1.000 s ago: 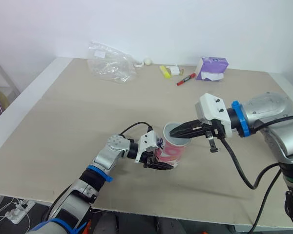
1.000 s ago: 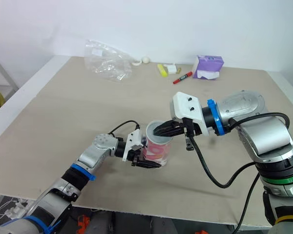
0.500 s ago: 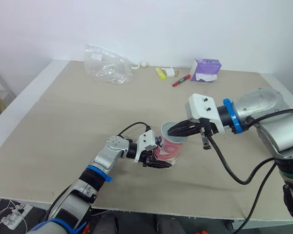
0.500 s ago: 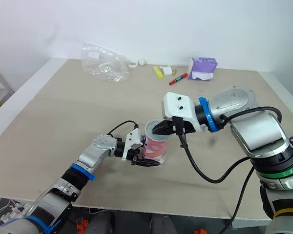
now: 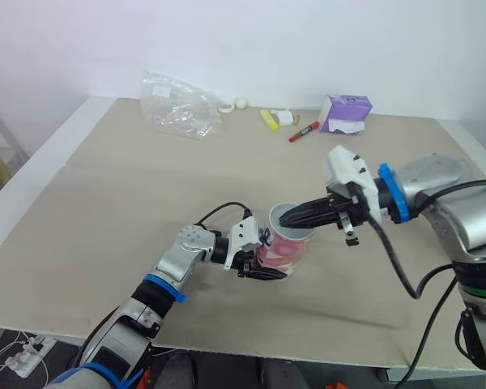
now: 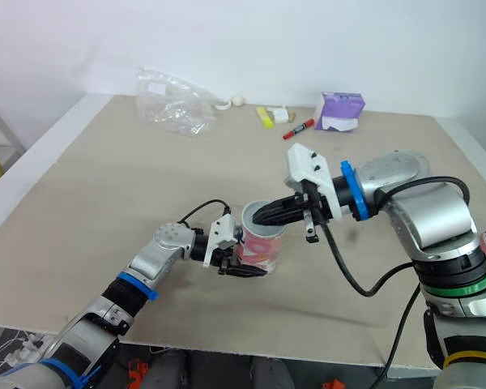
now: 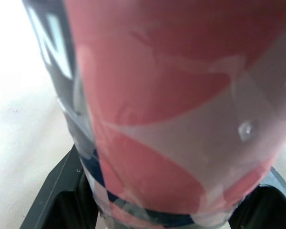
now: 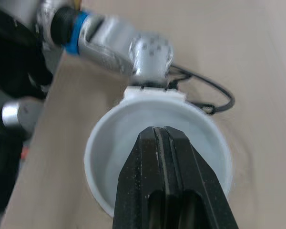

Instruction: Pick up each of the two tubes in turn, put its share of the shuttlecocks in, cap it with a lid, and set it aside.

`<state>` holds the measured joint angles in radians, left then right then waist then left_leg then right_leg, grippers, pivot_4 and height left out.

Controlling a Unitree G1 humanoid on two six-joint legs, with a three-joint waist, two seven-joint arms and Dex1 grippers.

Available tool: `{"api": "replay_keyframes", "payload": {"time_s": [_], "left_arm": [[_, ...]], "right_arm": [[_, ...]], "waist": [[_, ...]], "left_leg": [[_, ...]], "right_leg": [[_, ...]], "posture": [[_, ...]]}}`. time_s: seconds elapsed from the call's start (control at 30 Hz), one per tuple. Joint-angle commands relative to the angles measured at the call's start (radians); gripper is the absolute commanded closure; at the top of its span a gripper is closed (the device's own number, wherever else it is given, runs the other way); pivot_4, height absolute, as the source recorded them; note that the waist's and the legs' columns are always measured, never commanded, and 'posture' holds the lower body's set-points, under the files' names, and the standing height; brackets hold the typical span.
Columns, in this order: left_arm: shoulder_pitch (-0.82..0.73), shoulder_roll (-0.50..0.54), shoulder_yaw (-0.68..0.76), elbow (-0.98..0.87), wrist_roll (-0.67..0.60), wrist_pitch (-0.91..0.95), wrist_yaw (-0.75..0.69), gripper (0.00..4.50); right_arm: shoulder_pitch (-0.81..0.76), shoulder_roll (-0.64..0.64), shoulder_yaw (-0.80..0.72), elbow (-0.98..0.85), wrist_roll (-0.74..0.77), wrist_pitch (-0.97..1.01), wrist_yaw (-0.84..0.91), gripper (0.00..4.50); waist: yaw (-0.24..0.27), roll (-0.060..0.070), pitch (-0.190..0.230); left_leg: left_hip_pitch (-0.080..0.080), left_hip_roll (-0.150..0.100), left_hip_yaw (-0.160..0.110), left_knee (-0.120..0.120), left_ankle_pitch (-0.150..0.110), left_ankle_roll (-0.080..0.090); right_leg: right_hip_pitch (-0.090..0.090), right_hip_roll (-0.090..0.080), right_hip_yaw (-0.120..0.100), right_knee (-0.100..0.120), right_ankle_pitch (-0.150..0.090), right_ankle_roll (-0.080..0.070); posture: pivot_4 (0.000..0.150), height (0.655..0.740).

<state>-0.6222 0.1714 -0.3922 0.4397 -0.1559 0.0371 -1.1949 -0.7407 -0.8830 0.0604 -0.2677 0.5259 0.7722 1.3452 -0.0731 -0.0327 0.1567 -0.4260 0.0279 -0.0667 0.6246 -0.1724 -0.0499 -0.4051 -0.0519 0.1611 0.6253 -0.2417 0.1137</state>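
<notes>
Right wrist view: my right hand (image 8: 161,131), fingers together, pokes into the open pink-and-white tube (image 8: 105,138) that my left hand (image 5: 263,264) clamps.

table (image 5: 105,203) — tube (image 5: 287,247) near front | plastic bag (image 5: 178,105), marker (image 5: 305,131), purple box (image 5: 346,113) at back

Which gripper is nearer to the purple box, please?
Right. The right gripper is shut at the open mouth of the tube; the left gripper clamps it lower down, farther from the purple box.
</notes>
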Motion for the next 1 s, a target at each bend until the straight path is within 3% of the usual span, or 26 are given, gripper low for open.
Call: {"api": "replay_keyframes", "payload": {"time_s": [0.03,0.23,0.47,0.5,0.57,0.77,0.8,1.0], "left_arm": [[-0.001,0.022,-0.001,0.027,0.046,0.006,0.026,1.6],[-0.014,0.018,0.0,0.018,0.043,0.008,0.019,1.6],[-0.023,0.021,0.013,-0.01,0.018,-0.005,-0.004,1.6],[-0.024,0.023,0.014,-0.014,0.017,-0.011,-0.006,0.88],[-0.028,0.027,0.014,-0.025,0.016,-0.028,-0.016,0.1],[-0.045,0.051,0.025,-0.052,0.012,-0.047,-0.028,0.0],[-0.047,0.057,0.028,-0.056,0.01,-0.045,-0.032,0.0],[-0.027,0.131,0.052,-0.139,-0.011,-0.036,-0.073,0.0]], "right_arm": [[-0.006,-0.03,-0.19,0.01,0.128,0.067,-0.039,4.43],[0.145,-0.041,-0.393,-0.03,0.226,0.108,-0.133,4.43],[0.578,0.02,-0.472,-0.141,0.083,-0.127,-0.207,4.43],[0.622,0.024,-0.468,-0.152,0.072,-0.153,-0.208,3.84],[0.705,0.05,-0.458,-0.17,0.057,-0.203,-0.219,3.08],[0.863,0.111,-0.391,-0.172,0.007,-0.328,-0.236,0.26],[0.869,0.12,-0.379,-0.169,0.005,-0.338,-0.243,0.03],[0.846,0.192,-0.272,-0.142,-0.048,-0.417,-0.306,0.03]], "waist": [[0.003,0.0,0.0],[0.012,-0.001,0.0],[0.022,0.001,0.002],[0.022,0.001,0.002],[0.021,0.002,0.004],[0.025,0.003,0.006],[0.025,0.002,0.006],[0.025,0.003,0.011]], "left_leg": [[-0.001,0.0,0.0,0.0,0.0,0.0],[-0.004,-0.001,-0.003,-0.006,0.0,0.0],[-0.005,0.0,-0.003,-0.007,-0.001,0.0],[-0.005,0.0,-0.003,-0.007,-0.001,0.0],[-0.005,0.0,-0.003,-0.007,-0.001,0.0],[-0.006,0.0,-0.004,-0.007,-0.001,0.0],[-0.006,0.0,-0.004,-0.007,-0.001,0.0],[-0.006,0.001,-0.004,-0.007,-0.001,-0.001]], "right_leg": [[0.0,0.0,0.0,0.0,0.004,0.001],[0.0,0.001,-0.002,0.001,0.007,0.002],[-0.002,0.002,-0.002,0.001,0.007,0.002],[-0.003,0.002,-0.002,0.002,0.007,0.002],[-0.003,0.002,-0.002,0.002,0.007,0.002],[-0.003,0.002,-0.002,0.002,0.006,0.002],[-0.003,0.002,-0.002,0.002,0.006,0.003],[-0.003,0.003,-0.002,0.002,0.005,0.002]], "posture": [[0.15,0.74],[0.15,0.74],[0.15,0.74],[0.15,0.74],[0.15,0.74],[0.15,0.74],[0.15,0.74],[0.15,0.74]]}}
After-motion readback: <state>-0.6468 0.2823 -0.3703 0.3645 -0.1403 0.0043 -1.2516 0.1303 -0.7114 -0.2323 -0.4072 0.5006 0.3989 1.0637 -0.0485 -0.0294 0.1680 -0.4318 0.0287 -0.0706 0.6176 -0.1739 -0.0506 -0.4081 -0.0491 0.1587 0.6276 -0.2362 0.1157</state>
